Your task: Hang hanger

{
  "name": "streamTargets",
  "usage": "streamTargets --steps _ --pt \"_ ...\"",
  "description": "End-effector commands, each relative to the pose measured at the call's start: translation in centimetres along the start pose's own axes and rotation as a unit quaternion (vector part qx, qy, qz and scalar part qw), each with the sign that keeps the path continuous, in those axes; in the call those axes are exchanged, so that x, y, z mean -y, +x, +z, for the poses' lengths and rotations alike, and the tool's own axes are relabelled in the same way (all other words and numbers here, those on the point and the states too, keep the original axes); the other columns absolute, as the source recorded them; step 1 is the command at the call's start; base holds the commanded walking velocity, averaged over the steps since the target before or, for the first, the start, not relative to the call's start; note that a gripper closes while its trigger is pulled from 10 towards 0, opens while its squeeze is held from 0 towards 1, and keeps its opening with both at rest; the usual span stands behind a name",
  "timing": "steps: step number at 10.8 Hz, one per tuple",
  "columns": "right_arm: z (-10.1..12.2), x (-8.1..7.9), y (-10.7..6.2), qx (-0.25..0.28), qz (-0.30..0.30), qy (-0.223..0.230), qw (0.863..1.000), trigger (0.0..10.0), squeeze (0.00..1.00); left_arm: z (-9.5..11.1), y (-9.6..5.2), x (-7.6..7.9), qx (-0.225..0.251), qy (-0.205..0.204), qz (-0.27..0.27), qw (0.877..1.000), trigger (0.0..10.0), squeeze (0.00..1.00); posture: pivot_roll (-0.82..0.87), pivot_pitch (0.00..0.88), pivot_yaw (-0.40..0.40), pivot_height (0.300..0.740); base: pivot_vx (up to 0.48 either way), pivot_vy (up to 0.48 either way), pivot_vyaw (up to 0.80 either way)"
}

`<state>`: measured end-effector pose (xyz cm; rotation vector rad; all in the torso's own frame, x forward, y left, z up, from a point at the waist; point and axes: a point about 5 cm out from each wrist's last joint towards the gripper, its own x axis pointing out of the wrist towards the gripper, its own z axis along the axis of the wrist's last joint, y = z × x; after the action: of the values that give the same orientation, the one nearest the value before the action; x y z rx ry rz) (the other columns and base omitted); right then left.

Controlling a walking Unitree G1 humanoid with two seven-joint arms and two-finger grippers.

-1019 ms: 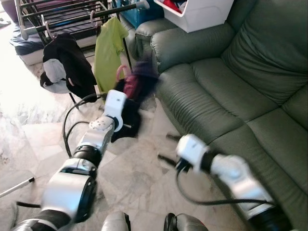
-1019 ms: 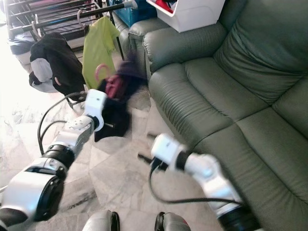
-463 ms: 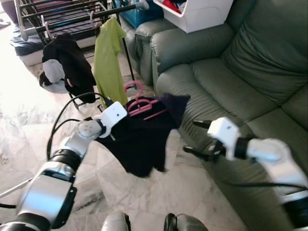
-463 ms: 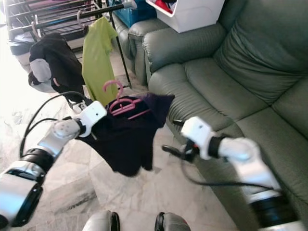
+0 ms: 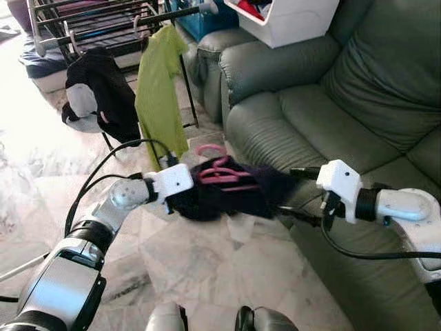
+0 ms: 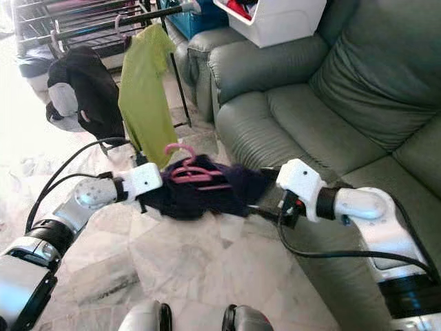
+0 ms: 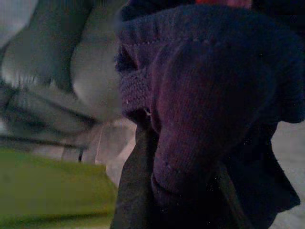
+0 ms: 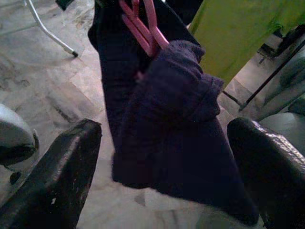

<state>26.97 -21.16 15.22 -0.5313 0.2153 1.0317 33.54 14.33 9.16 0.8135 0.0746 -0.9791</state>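
1. Right eye view shows my pink hanger with the dark purple garment draped over it, held up off the floor between my two arms, near the front of the green sofa.

2. A second ago the garment swung in the air from my left jaws; half a second ago it hung long and loose from my left side. Now it is stretched nearly level between both arms, with the hanger's hook curling up on top.

3. My left jaws are buried in the cloth at the garment's left end. From the left wrist view I see folded purple knit pressed right up against the lens, so I judge they are clamped on the garment.

4. My right jaws have come in from the sofa side. In the right wrist view both fingers stand wide apart, with the garment and hanger hanging between them; nothing is pinched yet.

5. Further off, the drying rack carries a lime-green shirt and a black jacket. It stands well apart from the hanger, beyond my left arm.

6. I judge the lift is done and the carry to the rack has not begun. The hook is free and pointing up, which suits the rail, but I must first secure the right end or let it hang.
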Motion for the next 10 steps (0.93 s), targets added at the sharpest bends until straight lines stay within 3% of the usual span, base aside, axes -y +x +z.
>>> streamTargets --steps 1,2,3,4,5,7,9,10 --pt "-0.2 0.1 -0.3 -0.009 0.015 -0.006 1.0 10.0 1.0 0.8 0.0 0.1 0.03 0.026 -0.012 0.999 0.0 0.0 -0.09 0.076 0.014 0.74 0.0 0.0 0.0" --pt "-0.8 0.0 -0.4 -0.022 0.023 -0.009 0.999 10.0 1.0 1.3 0.1 0.2 0.048 0.032 -0.021 0.998 0.0 0.0 -0.09 0.076 0.014 0.74 0.0 0.0 0.0" --pt "-1.2 0.2 -0.3 -0.034 0.028 -0.026 0.999 10.0 0.79 1.6 0.2 0.5 0.058 0.041 -0.034 0.997 0.0 0.0 -0.08 0.077 0.014 0.74 0.0 0.0 0.0" --pt "-0.7 0.4 0.2 -0.027 0.036 -0.035 0.998 10.0 0.31 1.7 0.3 1.1 0.065 0.049 -0.051 0.995 0.0 0.0 -0.08 0.077 0.013 0.74 0.0 0.0 0.0" --pt "-0.5 0.5 0.5 -0.024 0.043 -0.046 0.998 10.0 0.0 1.8 0.4 1.4 0.07 0.054 -0.057 0.995 0.0 0.0 -0.08 0.077 0.013 0.74 0.0 0.0 0.0" --pt "0.2 0.8 1.4 -0.007 0.054 -0.053 0.997 10.0 0.0 2.2 0.8 1.8 0.077 0.057 -0.064 0.993 0.0 0.0 -0.08 0.077 0.01 0.74 0.0 0.0 0.0" --pt "-0.6 0.8 2.3 -0.001 0.071 -0.02 0.997 10.0 0.0 2.8 1.3 1.9 0.088 0.057 -0.064 0.992 0.0 0.0 -0.08 0.078 0.009 0.74 0.0 0.0 0.0" --pt "-1.2 0.6 3.2 0.002 0.088 0.008 0.996 2.5 0.0 3.2 1.6 2.0 0.095 0.059 -0.066 0.992 0.0 0.0 -0.08 0.079 0.007 0.74 0.0 0.0 0.0"
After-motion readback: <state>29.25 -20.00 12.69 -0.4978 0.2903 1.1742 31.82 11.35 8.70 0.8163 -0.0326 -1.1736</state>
